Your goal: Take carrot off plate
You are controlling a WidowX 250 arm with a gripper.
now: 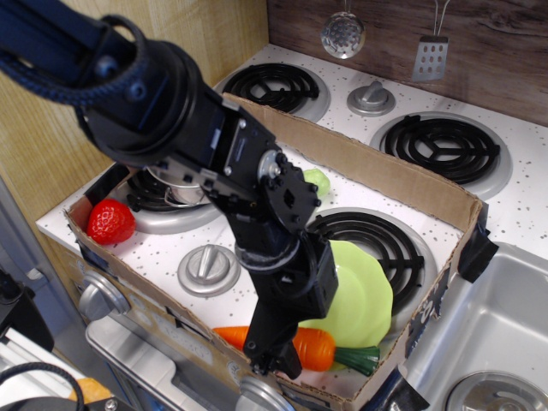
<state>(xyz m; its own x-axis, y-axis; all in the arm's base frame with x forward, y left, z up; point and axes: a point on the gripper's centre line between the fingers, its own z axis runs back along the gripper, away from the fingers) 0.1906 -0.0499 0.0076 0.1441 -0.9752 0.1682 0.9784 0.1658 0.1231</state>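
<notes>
The orange carrot [315, 348] lies across the front of the cardboard box, its dark green stem end [358, 360] pointing right, lying over the plate's front rim. The lime-green plate [364, 295] rests partly over the front right burner. My black gripper [276, 353] comes down on the middle of the carrot and appears shut on it. The orange tip shows to its left and the thick end to its right. The fingertips themselves are visible at the bottom of the gripper.
A cardboard box wall [402, 181] rings the work area. A red strawberry [110, 221] sits at the left corner, and the steel pot [168, 186] is mostly hidden behind my arm. A stove knob [208, 267], a burner coil [381, 240] and a sink [492, 338] are nearby.
</notes>
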